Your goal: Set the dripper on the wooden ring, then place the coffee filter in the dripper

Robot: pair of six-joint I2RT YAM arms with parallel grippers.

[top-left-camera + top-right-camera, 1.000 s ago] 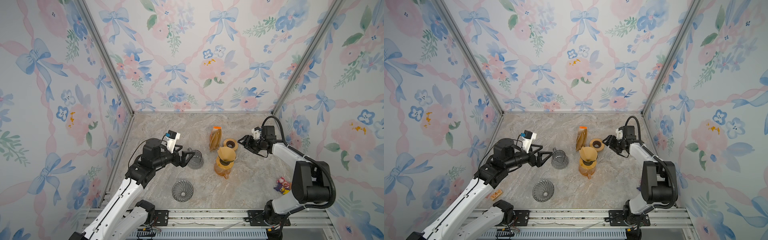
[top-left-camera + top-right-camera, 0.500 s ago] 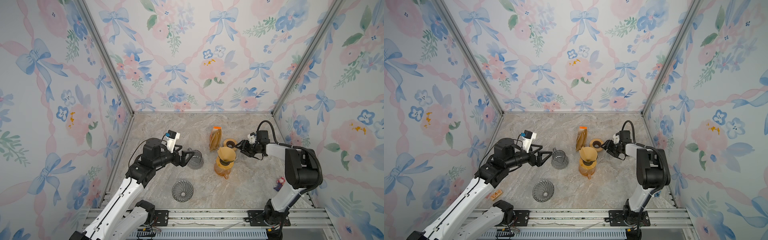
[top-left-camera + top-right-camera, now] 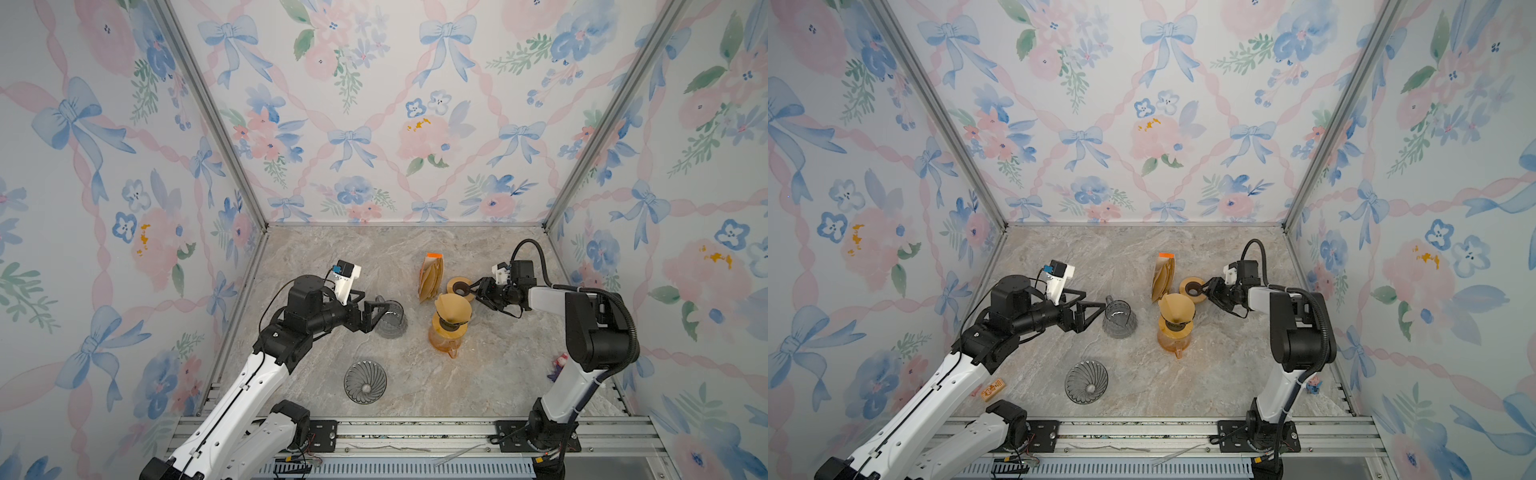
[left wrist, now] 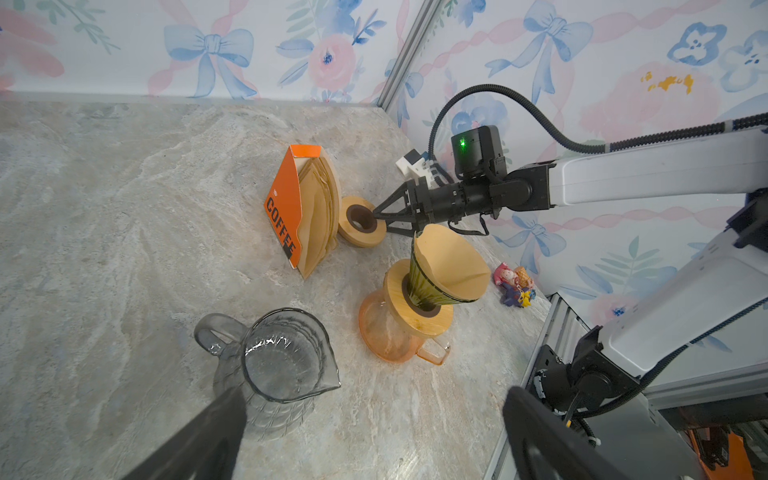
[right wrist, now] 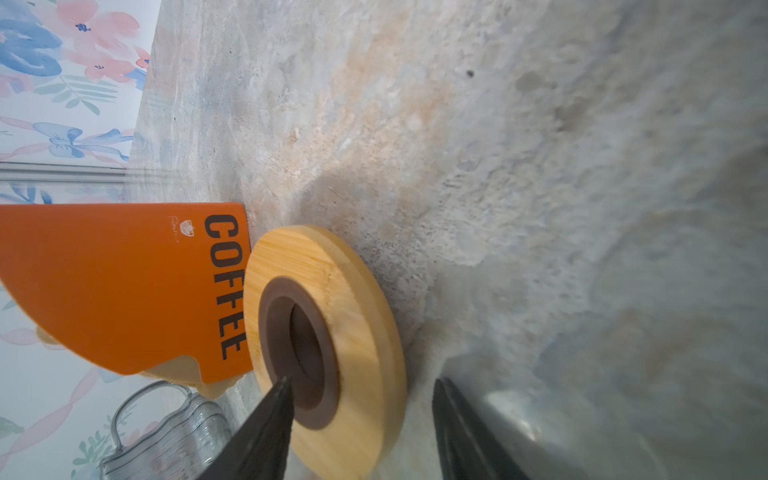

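Note:
A brown paper coffee filter [image 3: 453, 306] [image 4: 453, 266] sits open inside the dark ribbed dripper [image 4: 419, 286], which stands on an orange carafe [image 3: 444, 341]. Behind it lies a wooden ring [image 3: 452, 281] [image 5: 357, 299] with a brown inner collar. My right gripper [image 3: 473, 291] [image 5: 363, 380] is open and straddles the ring's rim, one finger at the collar's hole and the other outside the rim with a gap. An orange holder of spare filters [image 3: 430, 274] leans beside the ring. My left gripper [image 3: 377, 300] [image 4: 374, 395] is wide open and empty beside a clear glass pitcher [image 3: 392, 322].
A grey ribbed cone dripper [image 3: 365, 381] stands alone on the marble near the front. Small toy figures [image 3: 559, 365] lie by the right wall and a small orange block [image 3: 992, 390] by the left wall. Papered walls enclose three sides and a metal rail runs along the front.
My right gripper has moved left to the wooden ring, and its jaws have narrowed around the rim. The left arm has stayed put.

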